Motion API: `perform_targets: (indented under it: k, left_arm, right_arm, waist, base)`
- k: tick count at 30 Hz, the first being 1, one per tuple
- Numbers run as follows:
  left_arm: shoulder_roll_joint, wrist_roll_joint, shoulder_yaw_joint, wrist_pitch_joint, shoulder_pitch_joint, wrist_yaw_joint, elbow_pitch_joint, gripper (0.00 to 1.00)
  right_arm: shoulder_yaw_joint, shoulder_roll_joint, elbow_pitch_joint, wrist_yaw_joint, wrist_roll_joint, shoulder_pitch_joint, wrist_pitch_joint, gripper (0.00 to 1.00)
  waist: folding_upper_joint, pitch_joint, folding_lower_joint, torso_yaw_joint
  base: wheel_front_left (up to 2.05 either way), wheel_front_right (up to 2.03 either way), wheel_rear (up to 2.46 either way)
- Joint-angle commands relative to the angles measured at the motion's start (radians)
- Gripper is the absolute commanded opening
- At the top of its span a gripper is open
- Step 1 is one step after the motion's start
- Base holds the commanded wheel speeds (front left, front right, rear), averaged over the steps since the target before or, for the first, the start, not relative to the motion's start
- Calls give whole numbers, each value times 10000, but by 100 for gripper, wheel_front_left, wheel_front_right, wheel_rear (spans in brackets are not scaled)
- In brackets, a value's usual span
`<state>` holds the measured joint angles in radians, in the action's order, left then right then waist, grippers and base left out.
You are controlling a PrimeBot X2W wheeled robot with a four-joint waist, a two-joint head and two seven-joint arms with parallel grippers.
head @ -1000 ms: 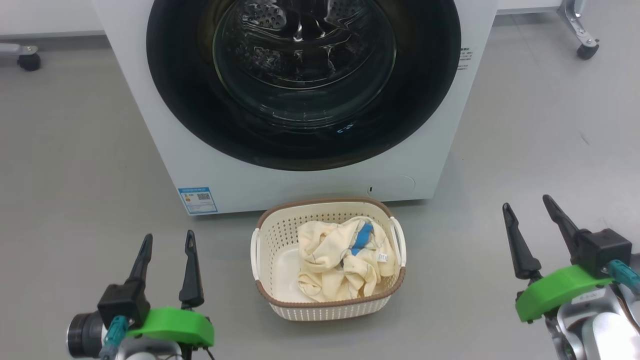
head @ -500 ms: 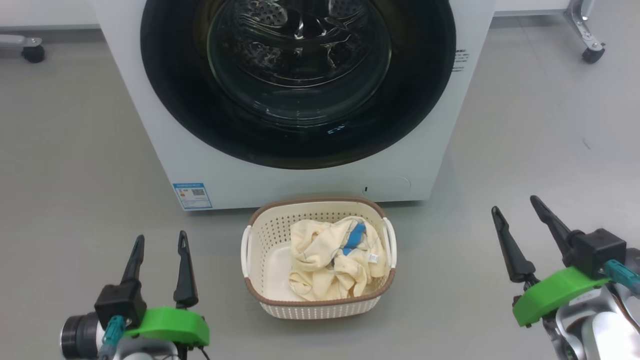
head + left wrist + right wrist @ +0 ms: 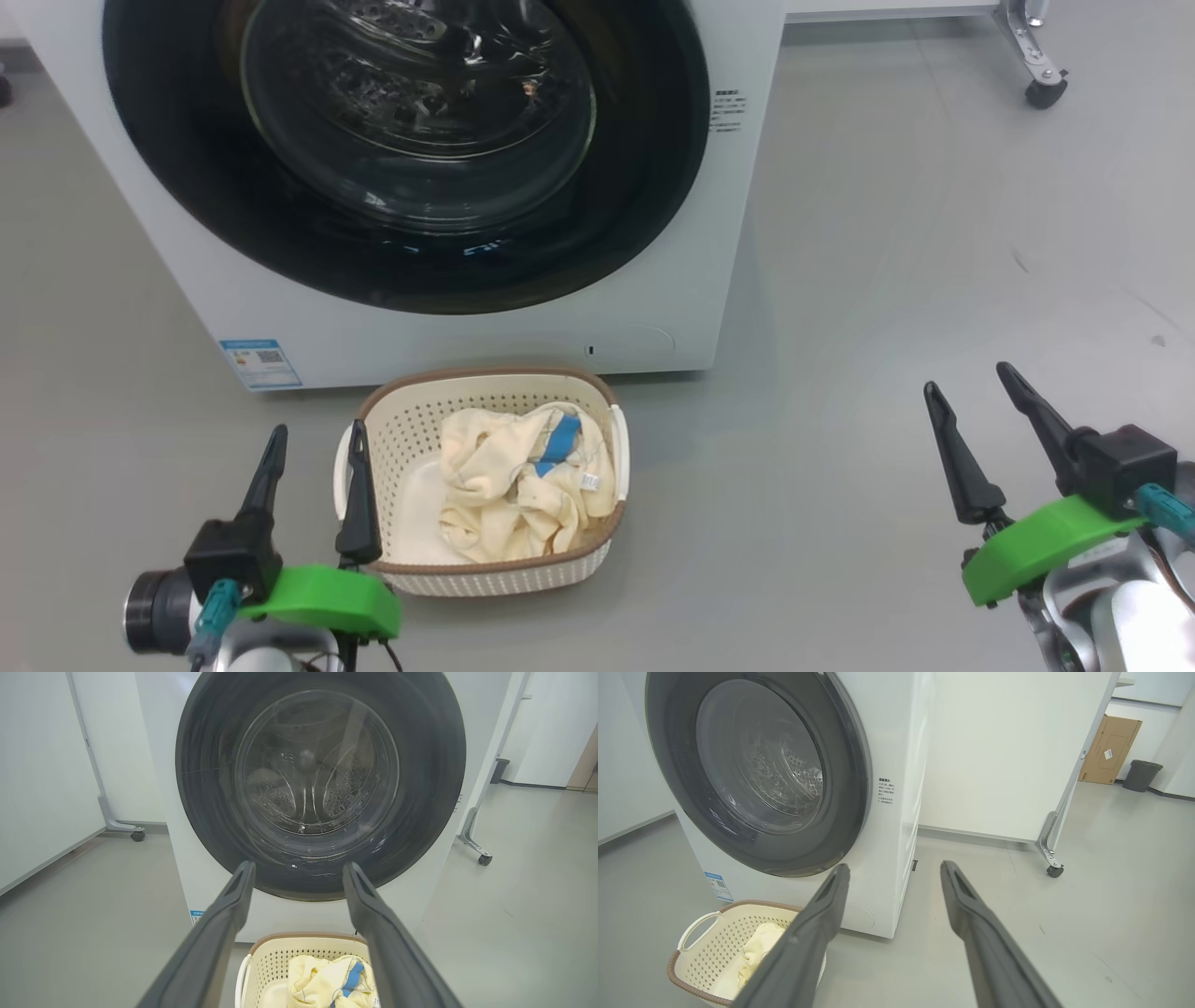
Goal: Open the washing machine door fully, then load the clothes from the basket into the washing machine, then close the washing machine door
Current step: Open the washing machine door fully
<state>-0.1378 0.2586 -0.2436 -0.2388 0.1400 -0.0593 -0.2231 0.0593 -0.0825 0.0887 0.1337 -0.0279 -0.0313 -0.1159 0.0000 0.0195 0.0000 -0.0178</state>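
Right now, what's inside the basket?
A crumpled cream-yellow garment with a blue patch and small white tag fills the right side of the basket. Bare basket floor shows at its left. Whatever lies beneath the garment is covered.

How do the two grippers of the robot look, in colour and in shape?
The left gripper and the right gripper look alike: each has two long, black fingers that taper to a point, rising from a black block. Under it sits a bright green curved bracket, with a teal cable plug beside it. The wrist behind is silver metal.
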Motion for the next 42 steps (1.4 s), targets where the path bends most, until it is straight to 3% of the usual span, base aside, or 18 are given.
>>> perform_targets:
  k: [1, 18, 42]
  left_arm:
    - [-184, 50, 317, -132, 494, -55, 346, 100]
    - [-286, 98, 238, -178, 498, -38, 493, 100]
    - [-346, 101, 94, -210, 462, -152, 391, 100]
  right_arm:
    - [-141, -150, -375, -30, -2, -609, -128, 100]
    - [-130, -126, -397, -30, -5, -633, -151, 100]
    - [-111, -145, -405, -30, 22, -583, -124, 100]
  waist:
    - [0, 7, 0, 0]
    - [0, 40, 0, -90]
    - [0, 3, 0, -153]
  base:
    - [123, 123, -246]
    - [101, 101, -203]
    - [6, 6, -12]
